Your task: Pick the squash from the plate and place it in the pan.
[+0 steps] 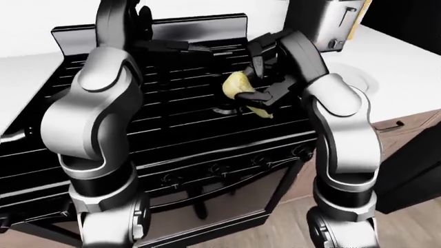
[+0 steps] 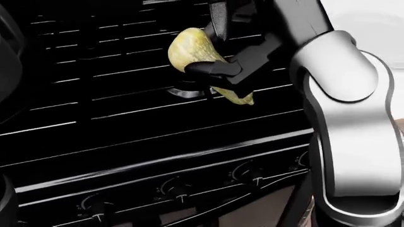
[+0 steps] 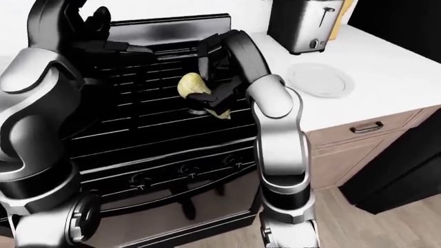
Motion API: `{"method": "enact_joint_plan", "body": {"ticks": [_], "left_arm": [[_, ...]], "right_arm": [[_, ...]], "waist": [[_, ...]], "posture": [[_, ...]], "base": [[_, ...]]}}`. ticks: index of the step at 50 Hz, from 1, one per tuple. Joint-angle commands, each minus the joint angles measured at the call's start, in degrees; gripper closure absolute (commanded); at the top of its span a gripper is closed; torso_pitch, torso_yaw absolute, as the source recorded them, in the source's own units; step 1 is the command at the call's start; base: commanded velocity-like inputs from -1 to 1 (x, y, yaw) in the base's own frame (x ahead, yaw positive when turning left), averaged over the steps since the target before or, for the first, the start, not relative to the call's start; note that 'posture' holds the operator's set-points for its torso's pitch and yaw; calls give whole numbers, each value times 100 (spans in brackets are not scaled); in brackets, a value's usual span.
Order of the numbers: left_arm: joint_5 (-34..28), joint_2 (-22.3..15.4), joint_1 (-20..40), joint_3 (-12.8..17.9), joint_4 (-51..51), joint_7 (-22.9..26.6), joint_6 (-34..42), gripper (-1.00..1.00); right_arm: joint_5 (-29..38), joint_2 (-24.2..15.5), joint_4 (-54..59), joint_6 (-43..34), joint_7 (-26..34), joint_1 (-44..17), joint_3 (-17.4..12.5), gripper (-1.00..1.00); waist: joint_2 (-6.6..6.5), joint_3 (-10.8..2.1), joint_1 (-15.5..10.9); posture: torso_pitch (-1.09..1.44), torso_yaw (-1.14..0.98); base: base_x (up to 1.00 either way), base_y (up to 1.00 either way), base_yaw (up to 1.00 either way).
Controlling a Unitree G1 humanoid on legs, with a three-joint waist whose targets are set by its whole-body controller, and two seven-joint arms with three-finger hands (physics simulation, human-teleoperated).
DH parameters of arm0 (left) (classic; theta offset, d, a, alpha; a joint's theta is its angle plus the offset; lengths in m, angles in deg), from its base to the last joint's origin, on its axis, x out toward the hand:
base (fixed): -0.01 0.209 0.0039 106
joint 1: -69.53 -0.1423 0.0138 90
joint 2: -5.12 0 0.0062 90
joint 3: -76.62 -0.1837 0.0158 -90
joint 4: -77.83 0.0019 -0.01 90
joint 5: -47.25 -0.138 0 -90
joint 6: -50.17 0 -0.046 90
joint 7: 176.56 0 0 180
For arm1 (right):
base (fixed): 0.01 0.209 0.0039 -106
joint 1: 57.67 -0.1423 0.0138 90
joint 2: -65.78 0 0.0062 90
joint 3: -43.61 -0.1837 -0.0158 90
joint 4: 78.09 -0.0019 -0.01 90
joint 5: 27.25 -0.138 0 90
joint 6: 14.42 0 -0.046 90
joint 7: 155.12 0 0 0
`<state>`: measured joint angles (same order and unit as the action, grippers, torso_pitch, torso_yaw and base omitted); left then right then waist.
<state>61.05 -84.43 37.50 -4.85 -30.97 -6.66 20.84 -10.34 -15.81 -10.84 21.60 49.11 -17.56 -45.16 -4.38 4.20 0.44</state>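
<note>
A: Where's the squash (image 2: 193, 47)?

B: In your right hand (image 2: 221, 71), upper middle of the head view. The black fingers are closed around its middle, and it hangs over the stove (image 2: 126, 118) grates, clear of them.

A: And the other hand?

B: Your left hand (image 3: 96, 26) is up at the upper left of the right-eye view, near the stove's raised top edge. I can't tell whether its fingers are spread or curled.

A: What could go wrong from here?

B: The squash is bumpy and tapers, and the narrow end sticks out below your fingers. I'd judge a quick wrist turn could let it slide out onto the grates. Also, I can't pick out the pan with any certainty; there's something dark with a handle at the top of the stove, near your left hand, but it's hard to read. Release too early and the squash lands on a burner.

A: Counts?

B: One squash, one plate (image 3: 320, 80) sitting empty on the counter (image 3: 386, 67) at right, one toaster (image 3: 303, 23) above it, one stove. I count three knobs (image 2: 174, 189) clearly in the head view; a fourth may sit at the right edge.
</note>
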Motion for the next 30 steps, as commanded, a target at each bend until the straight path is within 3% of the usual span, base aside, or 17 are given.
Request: {"method": "enact_joint_plan", "body": {"ticks": [1, 6, 17, 18, 19, 20, 22, 23, 24, 26, 28, 30], "left_arm": [[13, -25, 187, -5, -154, 9, -181, -100], [9, -23, 179, -16, -145, 10, -197, -100], [-11, -20, 190, -22, -116, 25, -219, -100], [-12, -18, 189, -25, -120, 25, -217, -100], [-13, -16, 189, -25, -126, 22, -210, -100], [-14, -15, 186, -24, -134, 22, -207, -100], [-12, -16, 183, -18, -144, 23, -201, -100], [-8, -18, 185, -12, -153, 23, -193, -100], [-8, -19, 182, -12, -151, 25, -199, -100], [-2, -17, 182, -11, -171, 19, -182, -100], [-1, -13, 179, -15, -178, 14, -178, -100], [-1, -17, 178, -12, -158, 20, -197, -100]], "right_arm": [[30, -73, -365, 330, -215, -312, -262, 100], [-21, -89, -353, 363, -263, -292, -245, 100], [32, -116, -359, 363, -219, -276, -171, 100], [44, -116, -358, 368, -207, -270, -167, 100], [53, -112, -359, 372, -198, -262, -164, 100], [65, -102, -352, 391, -190, -243, -153, 100], [94, -94, -356, 386, -164, -241, -141, 100], [107, -90, -379, 367, -148, -254, -149, 100], [113, -90, -384, 366, -142, -253, -152, 100], [132, -84, -383, 368, -136, -254, -154, 100], [143, -81, -384, 364, -129, -265, -162, 100], [150, -77, -383, 363, -128, -270, -172, 100]], "waist": [[-11, -225, 68], [140, -182, 61], [214, -233, -20], [165, -352, -22], [171, -366, -28], [275, -302, -32], [503, -355, -55], [615, -280, -60], [839, -244, -63], [814, -255, -21], [761, -399, -40], [788, -361, -94]], "posture": [[0, 0], [0, 0], [0, 0], [0, 0], [0, 0], [0, 0], [0, 0], [0, 0], [0, 0], [0, 0], [0, 0], [0, 0]], "base": [[0, 0, 0], [0, 0, 0], [0, 0, 0], [0, 5, 0], [0, 28, 0], [-22, 53, 0], [-52, 75, 0], [-71, 89, 0], [-71, 88, 0], [-71, 88, 0], [-70, 88, 0], [-71, 88, 0]]}}
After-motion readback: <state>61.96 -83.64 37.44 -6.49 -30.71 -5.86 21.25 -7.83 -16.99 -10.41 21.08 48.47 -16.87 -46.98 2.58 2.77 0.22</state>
